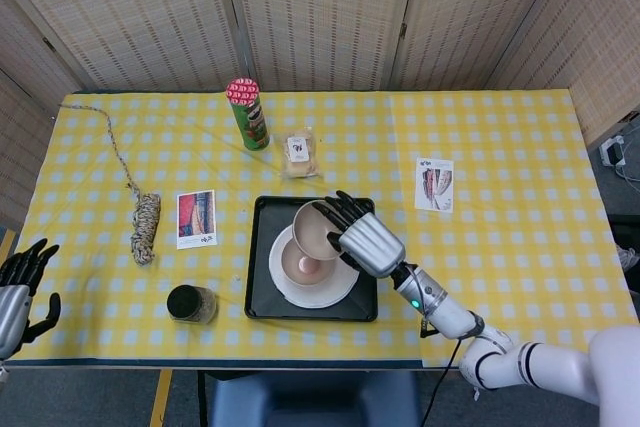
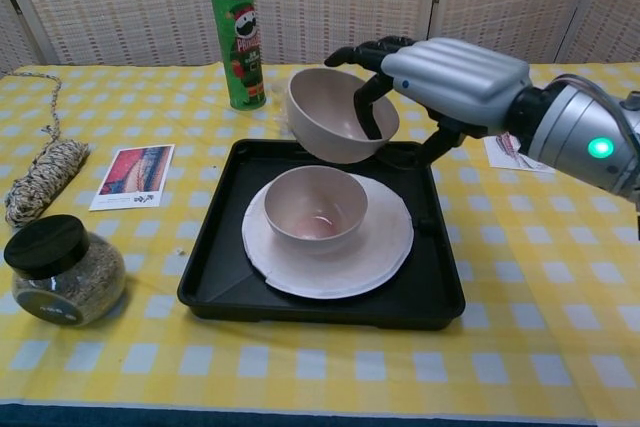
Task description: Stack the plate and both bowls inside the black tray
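The black tray sits at the front centre with a white plate in it. A pink-bottomed bowl stands on the plate. My right hand holds a second beige bowl by its rim, tilted, in the air just above the bowl on the plate. My left hand hangs open off the table's front left corner, holding nothing.
A green chips can and a wrapped snack stand behind the tray. A black-lidded jar, a card and a rope bundle lie left. A leaflet lies right.
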`<state>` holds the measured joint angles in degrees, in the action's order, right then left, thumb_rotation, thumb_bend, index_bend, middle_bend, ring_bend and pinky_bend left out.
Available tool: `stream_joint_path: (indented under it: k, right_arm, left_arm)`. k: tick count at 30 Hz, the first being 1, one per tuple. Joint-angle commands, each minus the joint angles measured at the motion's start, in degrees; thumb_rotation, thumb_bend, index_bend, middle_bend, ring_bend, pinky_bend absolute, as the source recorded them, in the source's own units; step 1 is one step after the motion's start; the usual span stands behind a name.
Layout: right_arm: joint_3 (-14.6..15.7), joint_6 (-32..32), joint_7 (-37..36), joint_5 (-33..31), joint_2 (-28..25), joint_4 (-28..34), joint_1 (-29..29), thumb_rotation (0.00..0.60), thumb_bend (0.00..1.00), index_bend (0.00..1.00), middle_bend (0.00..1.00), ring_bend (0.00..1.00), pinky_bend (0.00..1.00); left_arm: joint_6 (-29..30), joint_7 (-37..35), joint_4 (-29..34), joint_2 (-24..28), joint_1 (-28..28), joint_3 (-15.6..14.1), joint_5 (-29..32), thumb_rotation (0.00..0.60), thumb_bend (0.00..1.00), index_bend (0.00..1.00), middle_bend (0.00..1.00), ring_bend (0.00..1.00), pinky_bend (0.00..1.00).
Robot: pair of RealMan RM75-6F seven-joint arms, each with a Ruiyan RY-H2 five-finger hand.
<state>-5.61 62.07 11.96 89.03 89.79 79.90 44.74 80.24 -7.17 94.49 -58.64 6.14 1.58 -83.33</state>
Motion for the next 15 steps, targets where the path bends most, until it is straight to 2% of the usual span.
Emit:
stream_joint_path:
  k: [1, 6, 15]
  right_arm:
    - [0.0, -2.9, 2.5, -0.7, 0.3, 0.5, 1.3, 0.600, 0.43, 0.70, 0.07, 0.00, 0.00]
    - [-0.7, -5.6, 5.1, -2.2, 1.3, 0.5, 2.7, 0.600, 0.43, 0.70, 0.06, 0.00, 0.00]
    - [0.4, -6.2, 5.2, -1.3, 2.2, 0.1, 3.0, 0.600, 0.43, 0.69, 0.06, 0.00, 0.00]
  left_arm:
    - [0.3, 0.2, 0.0, 0.0, -0.2, 0.2, 0.3, 0.600, 0.66, 0.00, 0.00, 0.00, 0.00]
    - [1.1, 0.5, 0.4, 0.0, -0.6, 0.1, 0.1, 0.600, 0.66, 0.00, 0.00, 0.00, 0.00]
    - [0.9, 0.5, 0.6, 0.3, -0.9, -0.1, 0.4, 0.600, 0.66, 0.00, 0.00, 0.00, 0.00]
